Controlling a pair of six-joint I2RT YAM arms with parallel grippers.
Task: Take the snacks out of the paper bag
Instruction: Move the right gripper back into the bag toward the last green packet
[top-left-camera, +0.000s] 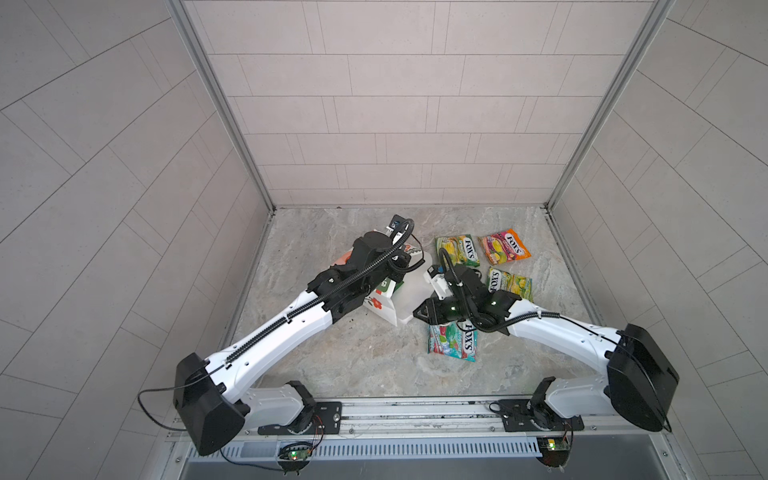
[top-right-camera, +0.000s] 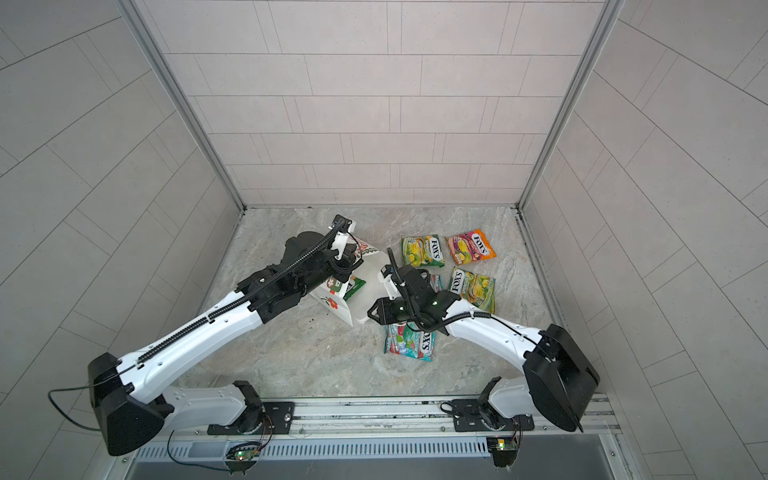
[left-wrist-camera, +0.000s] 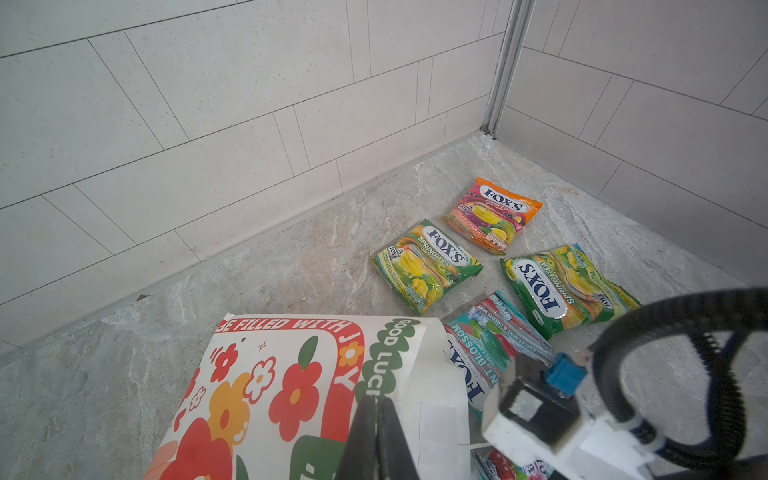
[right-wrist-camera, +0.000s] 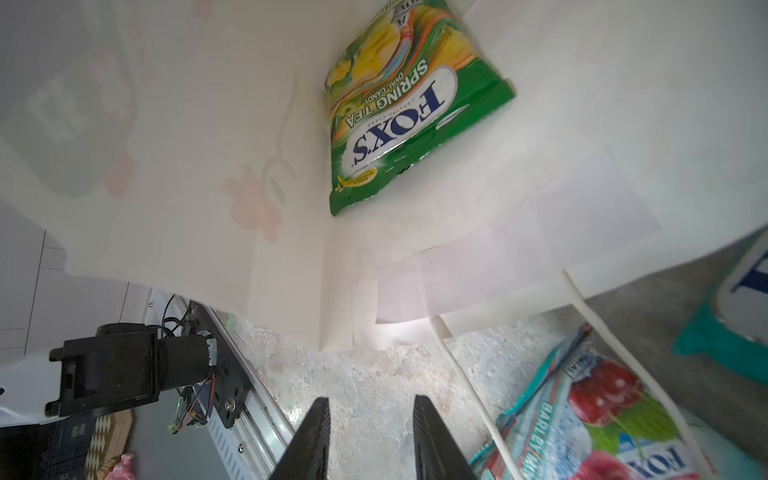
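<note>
1. In both top views the paper bag (top-left-camera: 409, 291) lies on its side on the marbled table (top-left-camera: 332, 365), a little left of the middle, with its open mouth turned toward the right arm. The left arm reaches over the bag from seven o'clock and the right arm comes in from four o'clock.
2. In a top view, seen from the bag, five snacks lie outside on the table. The first green-yellow packet (top-left-camera: 457, 249) is at two o'clock, with the orange-pink packet (top-left-camera: 505, 247) just beyond it. The second green-yellow packet (top-left-camera: 509, 284) is at three o'clock. The teal packet (top-left-camera: 453, 343) is at four o'clock, its far edge hidden by the right arm.
3. In the left wrist view the left gripper (left-wrist-camera: 377, 401) has its fingers pressed together on the paper wall of the bag. A second teal packet (left-wrist-camera: 486, 353) lies just beside the bag, partly hidden by its edge.
4. In the right wrist view the right gripper (right-wrist-camera: 372, 401) waits at the bag's mouth, fingers apart, with only bare table between them. The third green-yellow packet (right-wrist-camera: 399, 104) lies deep inside the bag. A white cord handle (right-wrist-camera: 465, 374) trails on the table.
</note>
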